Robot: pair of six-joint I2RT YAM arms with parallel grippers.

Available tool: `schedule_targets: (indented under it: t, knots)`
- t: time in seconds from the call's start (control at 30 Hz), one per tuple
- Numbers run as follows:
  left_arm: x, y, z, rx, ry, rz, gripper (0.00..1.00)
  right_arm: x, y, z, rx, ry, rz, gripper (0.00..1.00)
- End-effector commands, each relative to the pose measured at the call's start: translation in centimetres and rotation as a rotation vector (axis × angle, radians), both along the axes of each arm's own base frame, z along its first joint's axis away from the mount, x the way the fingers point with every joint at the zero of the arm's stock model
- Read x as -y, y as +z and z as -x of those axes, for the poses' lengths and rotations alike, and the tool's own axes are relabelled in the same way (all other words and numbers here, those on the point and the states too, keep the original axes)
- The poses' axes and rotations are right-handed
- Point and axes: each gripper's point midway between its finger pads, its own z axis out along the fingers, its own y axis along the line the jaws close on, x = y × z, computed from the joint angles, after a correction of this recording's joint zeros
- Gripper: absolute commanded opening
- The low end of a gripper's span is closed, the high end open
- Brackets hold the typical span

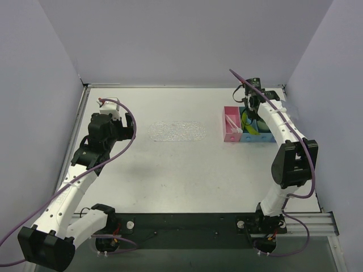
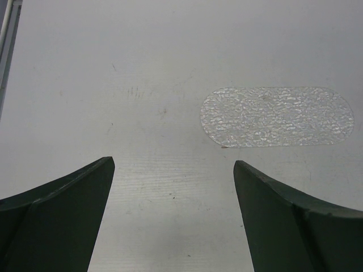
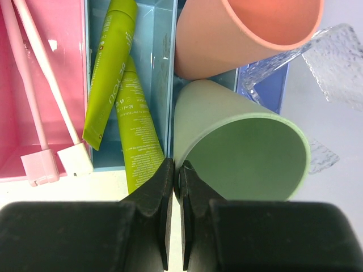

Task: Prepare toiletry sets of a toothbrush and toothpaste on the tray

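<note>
1. From above, the clear tray point(image 1: 177, 131) sits mid-frame on the counter point(image 1: 181, 181) with no set on it. The left arm point(image 1: 85, 164) is at the left of frame, well apart from the tray. The right arm point(image 1: 292, 161) reaches over the pink bin point(image 1: 232, 137) and the blue bin point(image 1: 258, 137), right of centre. I cannot tell how either arm's fingers stand from up here.

2. In the left wrist view, the left fingers point(image 2: 62, 221) are spread wide with only counter between them. The tray lies ahead, right of centre, untouched.

3. In the right wrist view, the right fingers point(image 3: 153, 198) are closed on the green cup's rim and hold it. Their tips are just beside the end of one of the lime-green tubes point(image 3: 136, 130). The tubes lie in the blue bin, two toothbrushes point(image 3: 48, 73) lie in the pink bin at left, and a salmon cup point(image 3: 244, 34) lies at the top right. My guess is that this step is moving the green cup. Those fingers should stay closed on the cup's rim while they carry it, and part only to set it down.
</note>
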Motion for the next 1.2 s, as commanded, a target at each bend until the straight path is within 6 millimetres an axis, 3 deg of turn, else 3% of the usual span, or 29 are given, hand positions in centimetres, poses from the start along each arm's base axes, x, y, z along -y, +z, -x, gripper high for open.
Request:
schedule_targets:
  t: [0.0, 0.67, 0.8, 0.93, 1.17]
  knots:
    - [0.2, 1.9, -0.3, 0.07, -0.005, 0.027, 0.97, 1.1, 4.6, 0.4, 0.081, -0.024, 0.074, 0.0]
    - [0.4, 1.9, -0.3, 0.069, -0.011, 0.037, 0.97, -1.9, 10.3, 2.2, 0.226, 0.056, -0.022, 0.0]
    - [1.5, 2.0, -0.2, 0.075, -0.076, 0.046, 0.97, -4.5, 11.3, 3.0, 0.249, 0.151, -0.143, 0.0]
    - [3.4, 2.1, 0.2, 0.081, -0.181, 0.06, 0.97, -9.0, 11.7, 4.3, 0.24, 0.351, -0.288, 0.0]
    - [6.1, 2.8, 0.7, 0.093, -0.318, 0.131, 0.96, -16.2, 10.9, 6.4, 0.175, 0.612, -0.412, 0.0]
